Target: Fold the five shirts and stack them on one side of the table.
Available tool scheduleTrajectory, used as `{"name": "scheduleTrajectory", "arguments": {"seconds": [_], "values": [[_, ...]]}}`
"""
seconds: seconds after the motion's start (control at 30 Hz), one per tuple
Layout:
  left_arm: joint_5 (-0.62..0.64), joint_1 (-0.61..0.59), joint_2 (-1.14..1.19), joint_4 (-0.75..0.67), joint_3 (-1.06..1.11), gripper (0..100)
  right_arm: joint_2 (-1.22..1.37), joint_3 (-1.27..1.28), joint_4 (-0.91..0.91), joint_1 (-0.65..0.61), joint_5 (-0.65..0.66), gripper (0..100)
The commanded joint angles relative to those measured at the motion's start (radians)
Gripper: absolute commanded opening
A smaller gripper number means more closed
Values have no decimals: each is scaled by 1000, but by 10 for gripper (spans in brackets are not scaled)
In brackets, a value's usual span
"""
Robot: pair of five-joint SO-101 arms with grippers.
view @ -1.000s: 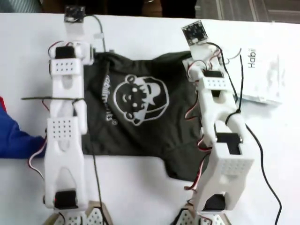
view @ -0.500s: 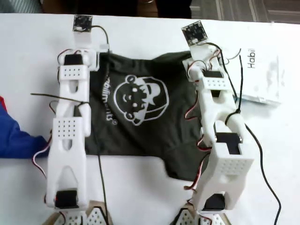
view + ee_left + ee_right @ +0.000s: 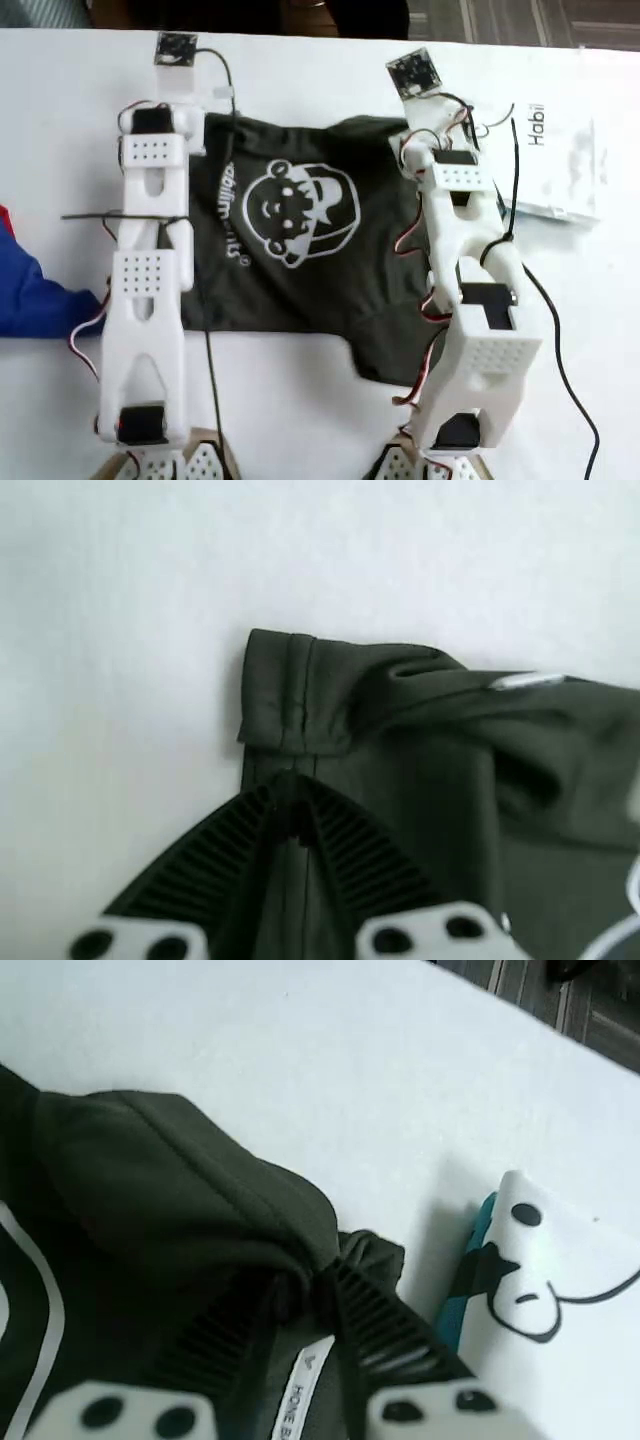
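While both my tools have a bite on the dark shirt [image 3: 300,260], here's the status. It lies flat and print up in the middle of the bench [image 3: 320,70], with one sleeve [image 3: 385,350] sticking out at the near right.

- **Left tool** [image 3: 290,810]: closed on the far-left corner. The pinch sits right on a stitched seam, just behind a folded-over hemmed flap.
- **Right tool** [image 3: 312,1285]: closed on the far-right corner. Cloth is bunched between the fingers [image 3: 380,1330], and the neck label [image 3: 305,1385] is just beside the pinch.

Handling, my read:
- It's a thin knit, light and fully limp, so anything not held will sag and drag on the bench.
- A two-point hold along one edge is the right approach. The span between the tools needs to be taut, or the middle droops and the fold line wanders.
- Seam and hem give the best bite, since doubled cloth is less likely to slide off the ribbed pads.
- The right pinch holds a wad rather than a clean edge, so it may release unevenly.
- The loose sleeve will likely trail or tuck under.

Nearby, a blue shirt [image 3: 30,290] sits at the bench's left edge, close to my left arm [image 3: 145,290]. A white printed piece [image 3: 560,160] lies at the far right, probably a folded shirt. I'd route the fold clear of both.
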Motion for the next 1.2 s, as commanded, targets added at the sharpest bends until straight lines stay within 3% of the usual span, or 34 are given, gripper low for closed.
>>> {"name": "scheduleTrajectory", "arguments": {"seconds": [0.0, 0.2, 0.5, 0.63, 0.8, 0.9, 1.17], "values": [[-68, 8, -114, 173, -122, 27, -136, -48, 93, -10, -6, 19], [-204, 40, -115, 436, -142, 27, -262, -48, 311, -8, -2, 19], [-201, 44, -144, 434, 108, 28, -325, -54, 334, -12, -2, 19], [-201, 52, -265, 434, 329, 28, -325, -54, 334, -8, 0, 19], [-204, 78, -474, 427, 774, 28, -326, -55, 334, -10, 0, 19], [-209, 87, -606, 362, 1041, 28, -326, -55, 332, -10, 0, 19], [-212, 97, -1002, 18, 1653, 28, -326, -55, 332, -10, 0, 19]]}}
